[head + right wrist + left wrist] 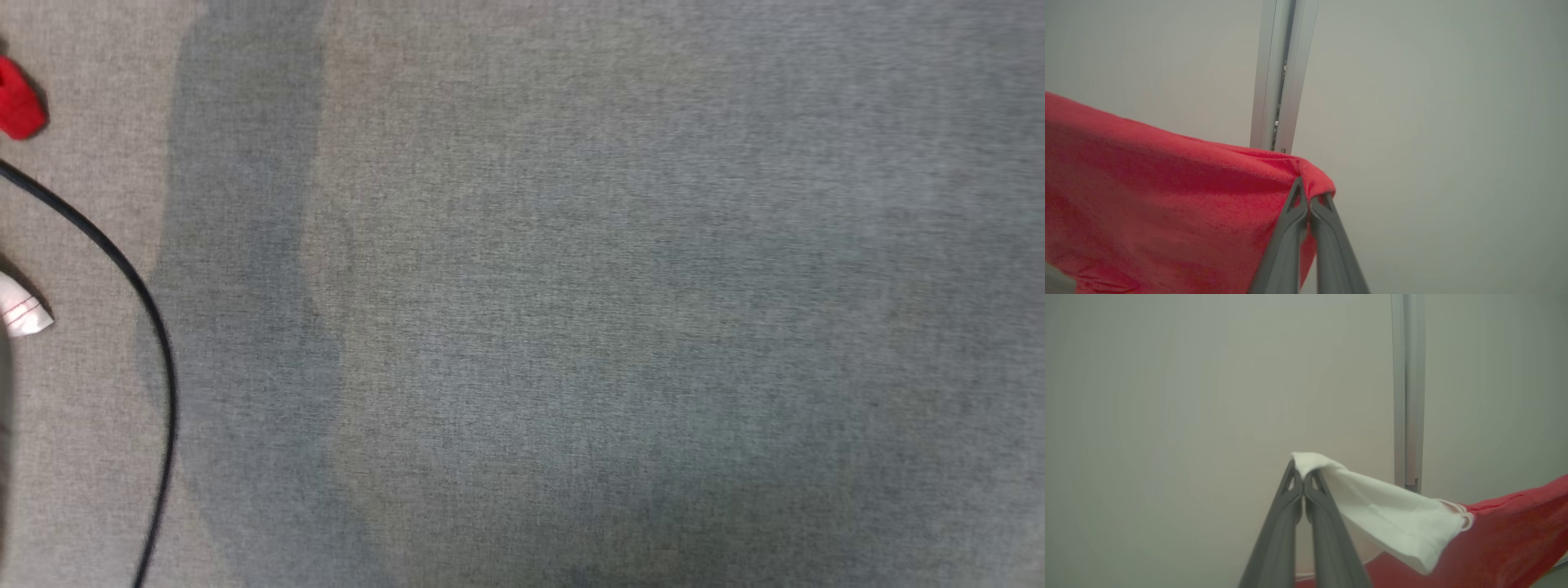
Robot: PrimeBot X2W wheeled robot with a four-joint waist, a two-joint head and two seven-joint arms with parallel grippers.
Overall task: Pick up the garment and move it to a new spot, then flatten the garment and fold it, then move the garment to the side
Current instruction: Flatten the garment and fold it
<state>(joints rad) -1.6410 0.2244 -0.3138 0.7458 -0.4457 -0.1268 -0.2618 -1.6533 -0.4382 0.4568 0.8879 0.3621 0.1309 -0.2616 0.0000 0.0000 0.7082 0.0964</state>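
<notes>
You are seeing nothing readable: no text, label, brand, number or sign is showing on the red fleecy garment (1167,196), its white hemmed cuff (1392,510) or the grey woven surface (571,286).

The left claw (1303,482) is closed. Its two long dark fingers (1278,539) meet at the tips and clamp the white edge of the garment (1396,514), which drapes off to one side of them. The right claw (1308,200) is also closed. Its fingers are pressed tip to tip, pinching a fold of the garment's red cloth, which wraps over the fingertips.
</notes>
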